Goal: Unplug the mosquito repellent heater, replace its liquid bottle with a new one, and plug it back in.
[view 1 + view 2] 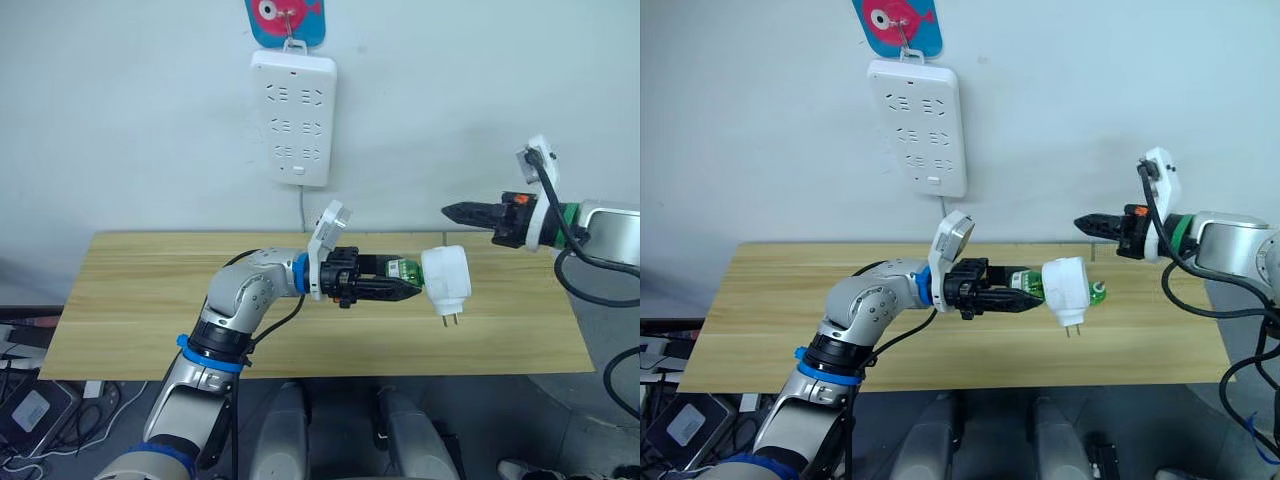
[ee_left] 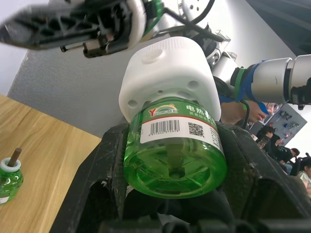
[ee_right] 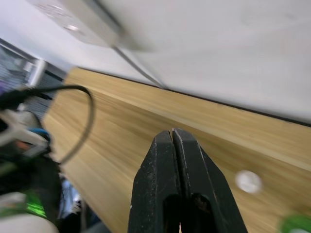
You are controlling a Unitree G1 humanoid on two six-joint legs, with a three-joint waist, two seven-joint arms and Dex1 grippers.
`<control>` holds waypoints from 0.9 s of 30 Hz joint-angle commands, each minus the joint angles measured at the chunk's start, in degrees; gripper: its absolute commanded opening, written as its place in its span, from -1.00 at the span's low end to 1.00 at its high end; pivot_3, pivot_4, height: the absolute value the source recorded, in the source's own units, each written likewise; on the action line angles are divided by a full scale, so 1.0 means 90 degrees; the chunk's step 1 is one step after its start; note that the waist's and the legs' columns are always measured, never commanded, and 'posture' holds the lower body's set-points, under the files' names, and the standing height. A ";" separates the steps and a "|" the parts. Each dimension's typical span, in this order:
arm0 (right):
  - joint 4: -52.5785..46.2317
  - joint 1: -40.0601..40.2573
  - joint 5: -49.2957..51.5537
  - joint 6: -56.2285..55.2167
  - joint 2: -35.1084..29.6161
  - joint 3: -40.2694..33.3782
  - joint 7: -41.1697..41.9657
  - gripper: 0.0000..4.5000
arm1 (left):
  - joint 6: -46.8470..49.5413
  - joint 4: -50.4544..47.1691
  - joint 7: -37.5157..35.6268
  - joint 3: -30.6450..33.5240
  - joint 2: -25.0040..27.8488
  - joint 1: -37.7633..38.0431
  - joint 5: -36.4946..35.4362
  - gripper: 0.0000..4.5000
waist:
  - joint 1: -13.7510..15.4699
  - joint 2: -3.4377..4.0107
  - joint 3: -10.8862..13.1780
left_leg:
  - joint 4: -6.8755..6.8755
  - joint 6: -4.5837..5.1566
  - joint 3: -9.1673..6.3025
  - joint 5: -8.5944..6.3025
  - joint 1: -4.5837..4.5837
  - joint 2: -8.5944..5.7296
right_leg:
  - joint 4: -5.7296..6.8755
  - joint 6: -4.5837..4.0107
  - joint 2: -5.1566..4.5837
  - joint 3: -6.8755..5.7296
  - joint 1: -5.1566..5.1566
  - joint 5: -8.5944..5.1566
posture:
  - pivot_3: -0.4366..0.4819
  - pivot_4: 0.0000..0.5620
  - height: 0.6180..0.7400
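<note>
The left gripper [image 1: 408, 290] pinched the green bottle [image 2: 175, 158] under the white rounded heater [image 1: 446, 279], prongs down; the right gripper [image 1: 449, 212] was pressed together.

Wooden surface [image 1: 150, 300]: one green bottle [image 2: 9, 177] stands upright on it; possibly a white cap [image 3: 248, 181].

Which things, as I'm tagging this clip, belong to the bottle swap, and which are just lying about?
Job: mosquito repellent heater; green bottle fitted in it; left gripper clamping that bottle; loose bottle on the table; power strip; right gripper.
Lying about: fish-shaped hanger; floor cables.
</note>
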 commanded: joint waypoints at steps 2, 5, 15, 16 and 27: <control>-0.0450 0.0888 -0.0291 0.0360 -0.0091 -0.0446 0.0708 -0.98 | -0.0015 -0.0245 -0.0038 0.0066 -0.0056 -0.0017 -0.0181 0.02 | 0.0003 0.0000 0.0000 | -0.0001 0.0001 -0.0008 0.0000 -0.0001 0.0000 | 0.0001 0.0000 0.0000 -0.0008 0.0001 0.0000 | 0.21 -0.06 1.00; -0.1038 0.1513 0.0127 0.0714 0.0003 -0.0786 0.0697 -0.98 | -0.0025 -0.0179 -0.0005 0.0126 -0.0061 -0.0059 -0.0193 0.02 | -0.0013 0.0001 -0.0001 | 0.0002 0.0000 -0.0012 0.0000 -0.0001 0.0000 | 0.0006 0.0000 0.0000 -0.0009 0.0002 0.0000 | 0.21 -0.06 1.00; -0.2450 0.2723 0.3620 0.0559 -0.0497 -0.1476 -0.0163 -0.98 | -0.0316 0.0030 0.0042 0.0036 -0.0035 -0.0054 0.0128 0.02 | -0.0055 0.0001 -0.0001 | 0.0017 0.0009 -0.0014 0.0008 0.0007 -0.0009 | 0.0008 0.0033 0.0001 0.0001 0.0021 -0.0013 | 0.19 -0.05 1.00; -0.2530 0.2755 0.3705 0.0475 -0.0568 -0.1485 -0.0133 -0.98 | -0.0338 0.0056 0.0038 0.0034 -0.0049 -0.0062 0.0140 0.02 | -0.0058 0.0000 -0.0001 | 0.0018 0.0010 -0.0013 0.0008 0.0008 -0.0008 | 0.0006 0.0036 0.0001 0.0001 0.0024 -0.0012 | 0.19 -0.05 1.00; -0.2543 0.1766 0.3709 -0.0336 -0.0418 -0.1015 -0.0258 -0.98 | -0.0403 0.0140 -0.0087 -0.0085 -0.0130 -0.0130 0.0207 0.02 | -0.0075 0.0000 -0.0002 | 0.0018 0.0012 -0.0018 0.0010 0.0010 -0.0005 | 0.0004 0.0040 0.0001 -0.0005 0.0025 -0.0009 | 0.15 -0.06 1.00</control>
